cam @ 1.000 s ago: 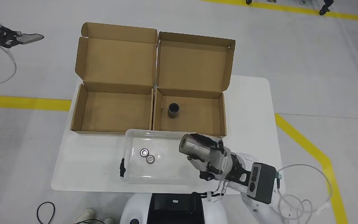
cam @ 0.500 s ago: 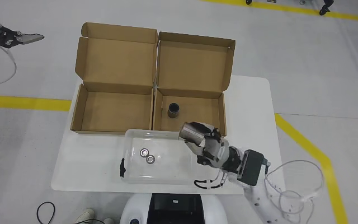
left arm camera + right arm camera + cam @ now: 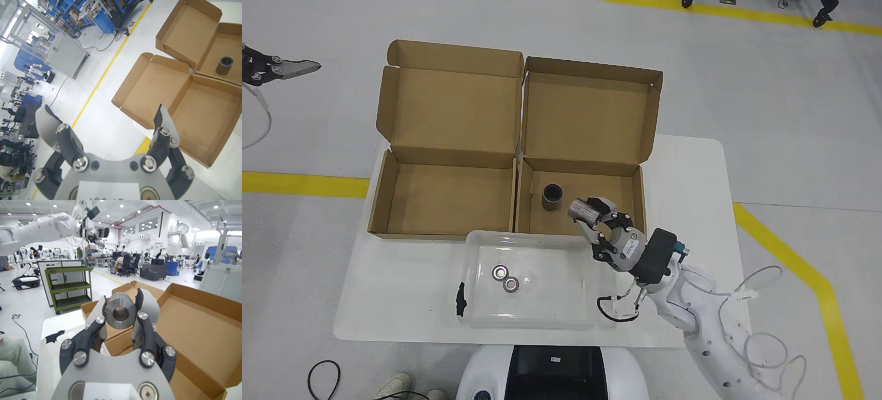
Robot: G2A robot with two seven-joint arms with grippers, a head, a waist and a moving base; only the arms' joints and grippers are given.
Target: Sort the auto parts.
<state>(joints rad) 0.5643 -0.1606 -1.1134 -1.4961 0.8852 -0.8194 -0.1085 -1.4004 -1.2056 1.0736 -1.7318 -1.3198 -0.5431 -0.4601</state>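
Right claw [image 3: 122, 298] gripped the steel bushing [image 3: 121, 313] between its jaws, having moved from over the tray [image 3: 474, 285] to the right box [image 3: 620, 198]

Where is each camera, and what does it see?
Top view: above the arms, looking down at the table; right gripper holds a metal cylinder.
Left wrist view: out over the floor, facing the cardboard boxes; open left gripper shows.
Right wrist view: behind the right gripper, looking over the boxes into the room.
Top and left wrist share the dark sleeve.
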